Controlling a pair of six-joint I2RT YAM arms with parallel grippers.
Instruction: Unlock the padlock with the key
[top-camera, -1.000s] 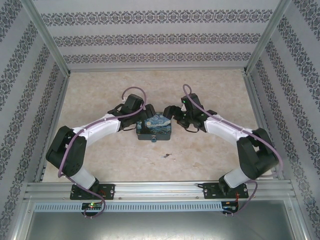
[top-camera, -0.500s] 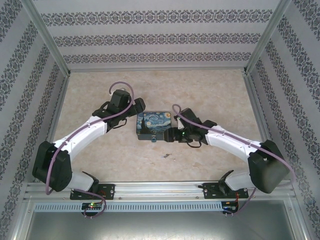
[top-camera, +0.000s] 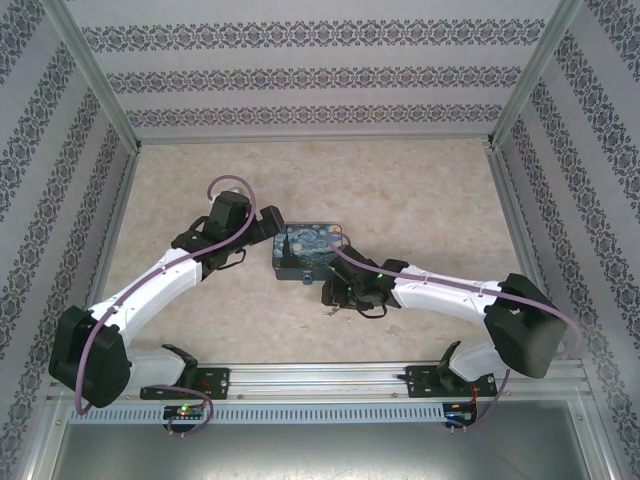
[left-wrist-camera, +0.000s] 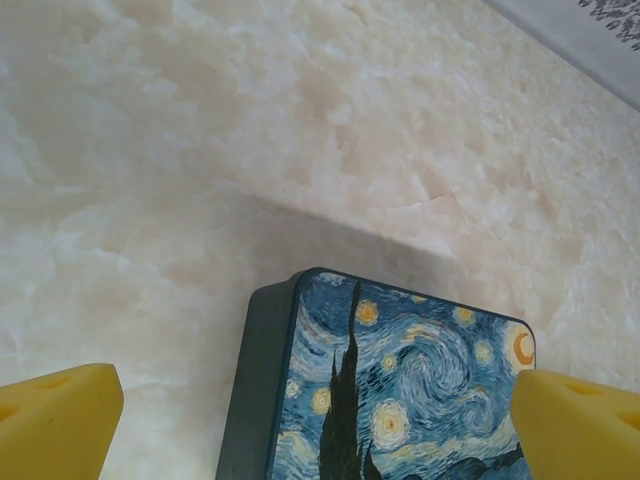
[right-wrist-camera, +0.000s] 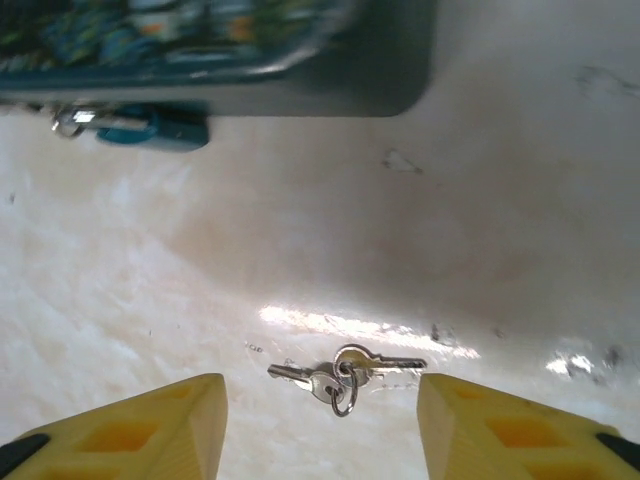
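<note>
2 white-and-black arms (top-camera: 150, 290), purple cables (top-camera: 231, 180), yellow pincer fingers (right-wrist-camera: 130, 428).

A tin box (top-camera: 305, 248) with a swirly blue-and-yellow night sky on its lid and dark sides lies flat near the middle of the table (top-camera: 430, 190), whose top is pale marbled beige. Walls (top-camera: 320, 75) papered in bands of dark floral pattern enclose three sides. A metal rail (top-camera: 320, 380) runs along the near edge.

Robot lab test cell: marble-look table (top-camera: 420, 190) boxed in by patterned wallpaper panels (top-camera: 300, 70) behind and beside it, aluminium frame rail (top-camera: 320, 378) along its near edge.
</note>
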